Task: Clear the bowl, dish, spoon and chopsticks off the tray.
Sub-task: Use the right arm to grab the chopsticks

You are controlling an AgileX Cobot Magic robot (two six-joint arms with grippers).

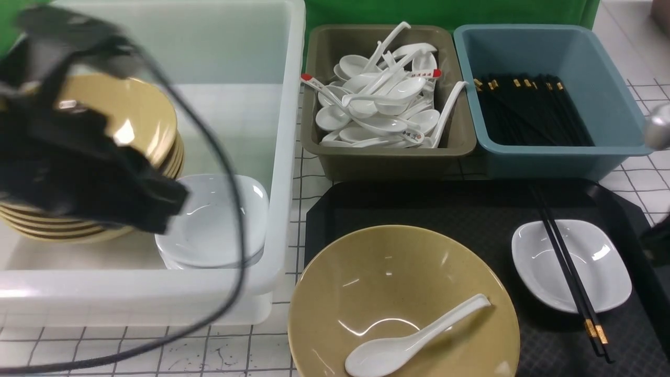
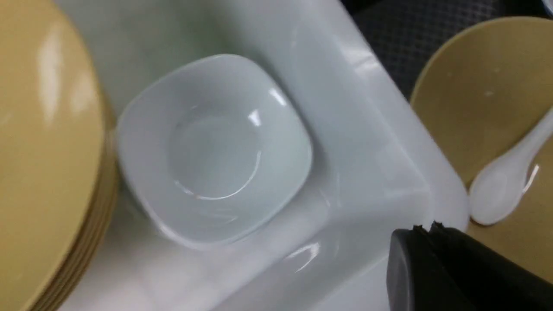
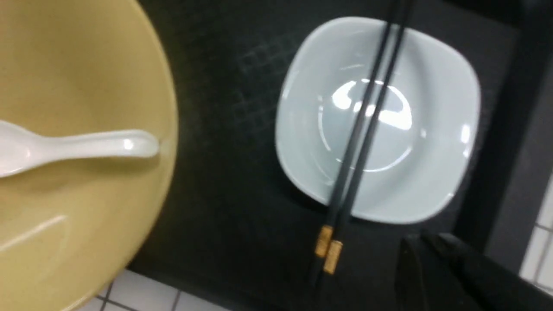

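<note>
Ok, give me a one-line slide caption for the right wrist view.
Right wrist view: chopsticks lie across the white dish on the black tray; spoon rests in the yellow bowl.

On the tray [image 1: 471,209], the bowl [image 1: 387,277] sits left with the spoon [image 1: 413,337] in it. The dish [image 1: 602,262] lies right, with the chopsticks [image 1: 565,264] across it. Behind the tray stand the spoon bin [image 1: 387,162] and the chopstick bin [image 1: 549,162]. The tub [image 1: 282,157] is to the left.

Overhead light is glaring off the bowl [image 1: 387,272] and dish [image 3: 414,142]. Motion blur is smearing the left arm [image 1: 68,157] in front view; wrist views are rendering soft.
</note>
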